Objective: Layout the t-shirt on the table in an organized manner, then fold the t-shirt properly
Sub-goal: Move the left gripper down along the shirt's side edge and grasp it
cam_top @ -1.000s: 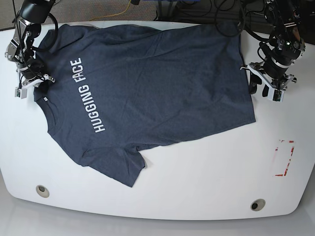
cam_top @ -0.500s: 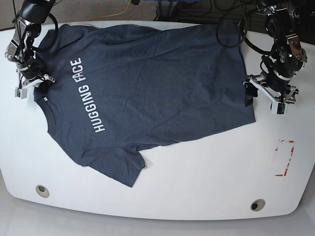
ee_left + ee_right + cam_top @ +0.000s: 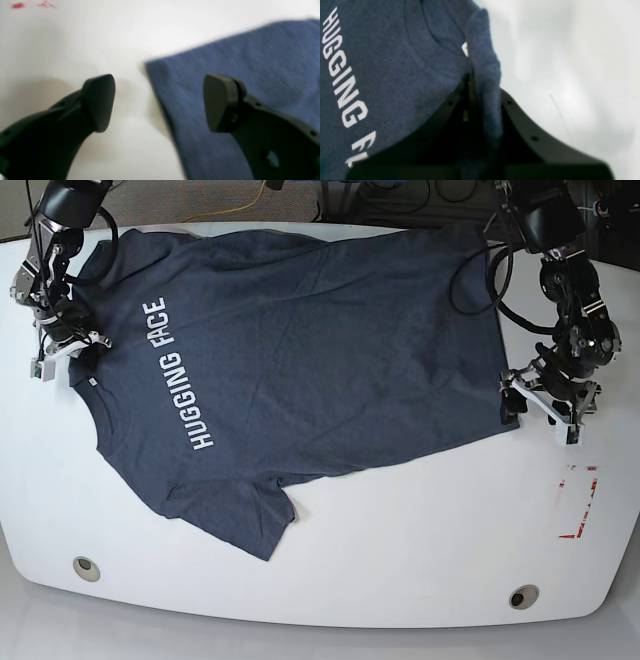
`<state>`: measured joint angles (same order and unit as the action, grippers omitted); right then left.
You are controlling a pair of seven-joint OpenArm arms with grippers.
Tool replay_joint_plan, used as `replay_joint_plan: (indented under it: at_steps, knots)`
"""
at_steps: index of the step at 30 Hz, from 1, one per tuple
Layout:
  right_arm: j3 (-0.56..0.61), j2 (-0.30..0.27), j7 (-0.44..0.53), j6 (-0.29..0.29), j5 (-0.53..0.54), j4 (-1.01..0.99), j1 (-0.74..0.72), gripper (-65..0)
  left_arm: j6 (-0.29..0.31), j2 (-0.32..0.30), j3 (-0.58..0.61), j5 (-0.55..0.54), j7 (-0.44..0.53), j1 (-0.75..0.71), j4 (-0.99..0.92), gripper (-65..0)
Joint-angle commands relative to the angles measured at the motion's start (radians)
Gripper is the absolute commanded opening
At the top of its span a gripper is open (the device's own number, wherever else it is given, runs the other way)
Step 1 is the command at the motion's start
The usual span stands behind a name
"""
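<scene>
The dark navy t-shirt [image 3: 300,350] lies spread on the white table [image 3: 400,540], with its white "HUGGING FACE" lettering facing up. My right gripper [image 3: 62,352] is at the shirt's collar end, on the base view's left. In the right wrist view this gripper [image 3: 480,105] is shut on a raised fold of t-shirt [image 3: 382,62] cloth beside the neckband. My left gripper [image 3: 541,414] hovers at the hem's near corner. In the left wrist view it [image 3: 160,102] stands open and straddles the t-shirt [image 3: 250,62] edge, one fingertip [image 3: 100,100] over bare table, the other over cloth.
A red tape rectangle [image 3: 578,500] marks the table at the right, and part of it shows in the left wrist view [image 3: 17,5]. Two round grommet holes [image 3: 87,568] [image 3: 522,596] sit near the front edge. Cables [image 3: 400,195] run behind the table's back edge.
My left gripper moved down along the shirt's hem edge toward the front corner, and its jaws spread wider. The right gripper and the shirt stayed where they were.
</scene>
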<state>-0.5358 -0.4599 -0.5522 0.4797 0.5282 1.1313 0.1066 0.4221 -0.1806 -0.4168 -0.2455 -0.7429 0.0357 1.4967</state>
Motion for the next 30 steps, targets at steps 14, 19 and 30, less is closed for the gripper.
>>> replay_joint_plan:
  at_steps: [14, 19, 30]
  knots:
    - [0.006, -0.006, -0.067, -0.002, -0.036, -0.004, -0.006, -65.0, -0.001, -0.01, 0.008, 0.056, 0.019, 0.135, -0.193, -13.2]
    - [0.006, -0.006, -0.067, -0.002, -0.036, -0.004, -0.008, -65.0, -0.001, -0.01, 0.045, 0.056, 0.019, 0.129, -0.222, -13.2]
    - [0.006, -0.006, -0.067, 0.0, -0.036, -0.004, -0.02, -65.0, 0.002, 0.011, 0.057, 0.056, 0.046, 0.128, -0.293, -13.2]
